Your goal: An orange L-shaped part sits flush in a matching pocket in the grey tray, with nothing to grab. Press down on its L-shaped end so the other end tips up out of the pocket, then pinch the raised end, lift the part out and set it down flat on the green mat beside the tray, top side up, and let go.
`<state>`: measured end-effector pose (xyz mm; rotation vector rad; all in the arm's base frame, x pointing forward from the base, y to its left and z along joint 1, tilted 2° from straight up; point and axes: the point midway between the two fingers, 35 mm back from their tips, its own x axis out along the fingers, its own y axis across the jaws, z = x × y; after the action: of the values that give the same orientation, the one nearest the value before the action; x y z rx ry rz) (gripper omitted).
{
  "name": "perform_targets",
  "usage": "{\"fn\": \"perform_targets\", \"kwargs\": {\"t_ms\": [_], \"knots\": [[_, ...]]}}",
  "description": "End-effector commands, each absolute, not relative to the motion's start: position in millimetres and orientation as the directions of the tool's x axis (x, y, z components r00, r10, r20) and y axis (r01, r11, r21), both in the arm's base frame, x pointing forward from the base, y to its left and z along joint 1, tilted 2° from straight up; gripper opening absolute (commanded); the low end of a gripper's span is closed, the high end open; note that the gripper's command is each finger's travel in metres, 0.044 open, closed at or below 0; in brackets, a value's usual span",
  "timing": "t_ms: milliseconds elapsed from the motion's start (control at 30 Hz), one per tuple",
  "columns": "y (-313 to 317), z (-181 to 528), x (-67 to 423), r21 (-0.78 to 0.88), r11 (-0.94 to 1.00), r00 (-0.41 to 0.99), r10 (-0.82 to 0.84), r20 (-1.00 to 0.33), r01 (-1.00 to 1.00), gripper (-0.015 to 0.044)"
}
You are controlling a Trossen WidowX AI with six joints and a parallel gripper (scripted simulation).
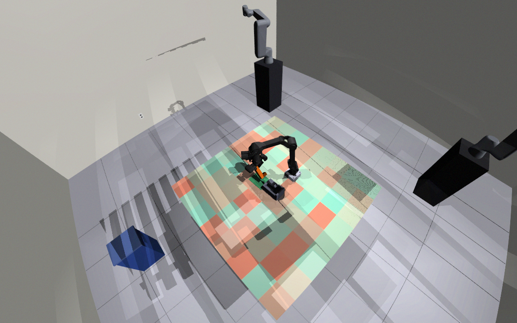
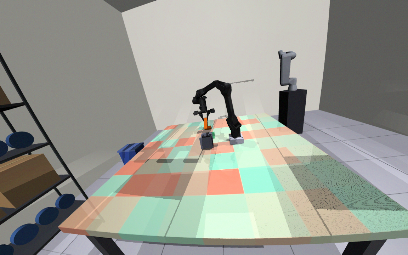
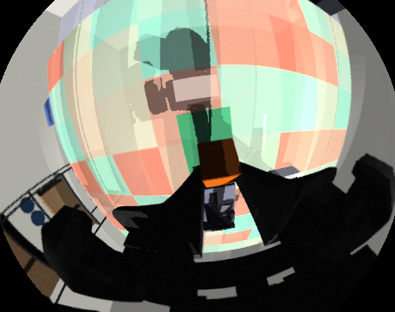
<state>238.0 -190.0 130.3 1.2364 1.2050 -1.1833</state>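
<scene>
Orange L-shaped part (image 1: 259, 172) is what I'm carrying: from the top view it hangs slanted below the gripper (image 1: 254, 164), clear of the grey tray (image 1: 273, 189) and over the dark green mat (image 1: 257, 182) that lies just beside the tray on the checkered bench (image 1: 324, 216). From the exterior view I see the part (image 2: 206, 123) dangling nearly upright from the gripper (image 2: 204, 115), its foot low and behind the tray (image 2: 206, 140); I can't tell from here whether the foot already touches anything, and only a sliver of the mat (image 2: 214, 134) shows at the tray's right edge. In the wrist view the fingers are clamped on the part (image 3: 221, 163) at a narrow spread, the part points away from the camera, and the green mat (image 3: 227, 124) sits directly beyond its far end, with the tray (image 3: 220, 207) showing in the gap behind. I judge the lift-out done and the carry to the mat nearly finished. What I'd want next is to lower the wrist while tilting it so the part lies flat and top side up on the green, then spread the fingers; dropped from this upright hang it could land on edge or roll onto its wrong face
</scene>
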Motion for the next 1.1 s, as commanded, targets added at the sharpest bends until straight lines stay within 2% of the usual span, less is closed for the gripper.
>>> {"fn": "perform_targets", "kwargs": {"t_ms": [0,1067], "knots": [[-189.9,120.4,236.9,0.014,0.0,0.014,0.022,-1.0,1.0,0.0],[-188.7,71.6,237.5,0.014,0.0,0.014,0.022,-1.0,1.0,0.0]]}}
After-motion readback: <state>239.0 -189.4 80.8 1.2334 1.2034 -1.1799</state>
